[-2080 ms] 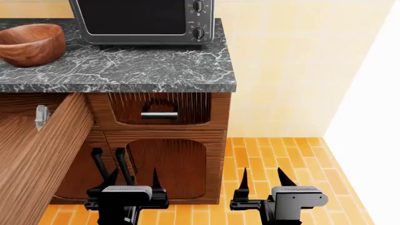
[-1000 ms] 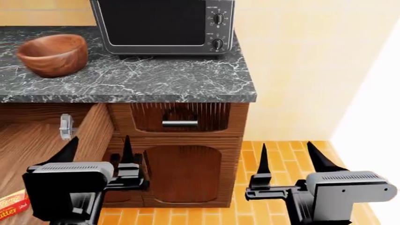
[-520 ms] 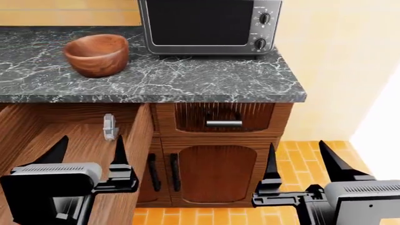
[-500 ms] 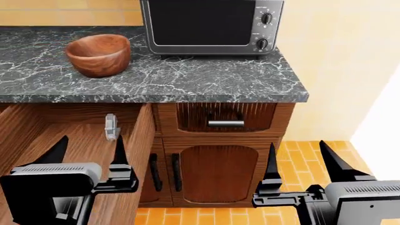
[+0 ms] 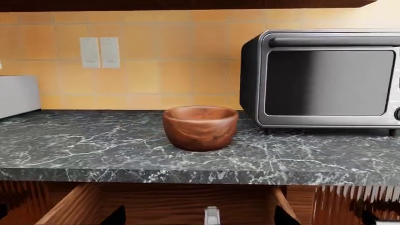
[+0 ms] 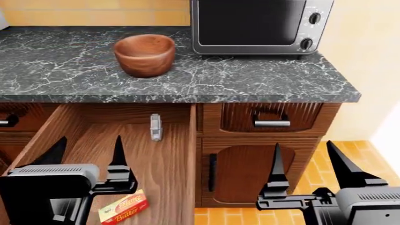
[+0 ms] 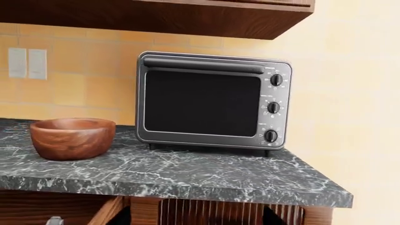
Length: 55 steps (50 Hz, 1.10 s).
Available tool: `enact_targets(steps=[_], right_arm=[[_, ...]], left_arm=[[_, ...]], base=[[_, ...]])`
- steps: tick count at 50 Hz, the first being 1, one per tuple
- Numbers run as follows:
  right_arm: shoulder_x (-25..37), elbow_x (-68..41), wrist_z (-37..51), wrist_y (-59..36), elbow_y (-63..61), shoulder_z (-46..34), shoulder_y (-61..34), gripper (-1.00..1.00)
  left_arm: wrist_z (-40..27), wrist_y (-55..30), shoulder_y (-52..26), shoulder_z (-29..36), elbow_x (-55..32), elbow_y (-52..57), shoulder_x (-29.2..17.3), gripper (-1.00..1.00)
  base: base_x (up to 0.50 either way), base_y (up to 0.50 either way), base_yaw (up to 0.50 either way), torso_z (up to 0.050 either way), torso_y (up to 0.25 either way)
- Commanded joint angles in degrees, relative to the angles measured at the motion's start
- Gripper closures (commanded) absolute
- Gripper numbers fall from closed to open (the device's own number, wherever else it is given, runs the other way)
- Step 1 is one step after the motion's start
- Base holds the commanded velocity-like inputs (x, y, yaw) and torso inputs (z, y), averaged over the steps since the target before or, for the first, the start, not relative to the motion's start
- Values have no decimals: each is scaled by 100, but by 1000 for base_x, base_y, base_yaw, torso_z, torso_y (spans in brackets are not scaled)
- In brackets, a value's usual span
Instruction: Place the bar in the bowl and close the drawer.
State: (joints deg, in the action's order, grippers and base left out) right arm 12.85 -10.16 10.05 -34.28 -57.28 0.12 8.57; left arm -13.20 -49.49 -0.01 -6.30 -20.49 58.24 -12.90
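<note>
**Supports and their loads**

Counter [image 6: 262, 84]: dark grey marble with white veining is running across the head view above the cabinets. The bowl [image 6: 144, 54] is sitting upright on it, left of the toaster oven [image 6: 259, 27] and near it but not touching. The oven is standing toward the counter's right end, against the tiled wall. A pale appliance [image 5: 18, 96] is showing at the counter's far left in the left wrist view; its type is unclear.

Drawer [image 6: 168, 164]: it is standing pulled out under the counter. The bar [image 6: 123, 206] is lying flat on the drawer floor, near the front. A small grey metal piece [image 6: 155, 127] is standing near the drawer's back wall.
</note>
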Motion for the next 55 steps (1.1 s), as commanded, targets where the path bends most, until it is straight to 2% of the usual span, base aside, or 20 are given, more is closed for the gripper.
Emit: enact_targets(steps=[1, 32, 38, 40, 43, 45, 49, 55], right_arm=[[60, -62, 50, 45, -21, 8, 34, -100], [198, -289, 186, 16, -64, 46, 7, -100], [455, -652, 301, -544, -264, 190, -209, -100], [1259, -1509, 1107, -669, -270, 29, -442, -100], [2661, -3334, 2579, -609, -269, -379, -1071, -100], [3317, -4394, 3157, -559, -266, -535, -1593, -100], [3954, -6147, 3682, -988, -131, -517, -2746, -100], [4517, -8136, 3873, -1486, 501, -825, -4584, -100]], left_arm=[[-109, 18, 7, -28, -139, -3, -73, -100], [-409, 27, -32, -5, -502, -16, -290, -100], [-508, -399, -266, -226, -902, 97, -374, -100], [-749, -716, -495, -409, -1430, 167, -537, -100], [-1510, -1337, -1031, -770, -2857, 162, -952, -100], [-1987, -1830, -1499, -1097, -3808, 137, -1133, -100], [-2989, -2506, -2473, -1465, -5618, -255, -1514, -100], [-3941, -2677, -3694, -1080, -7405, -1412, -2115, -100]], base=[[0, 500, 0, 0, 0], [0, 500, 0, 0, 0], [0, 43, 0, 0, 0], [0, 0, 0, 0, 0], [0, 0, 0, 0, 0], [0, 0, 0, 0, 0], [0, 0, 0, 0, 0], [0, 0, 0, 0, 0]])
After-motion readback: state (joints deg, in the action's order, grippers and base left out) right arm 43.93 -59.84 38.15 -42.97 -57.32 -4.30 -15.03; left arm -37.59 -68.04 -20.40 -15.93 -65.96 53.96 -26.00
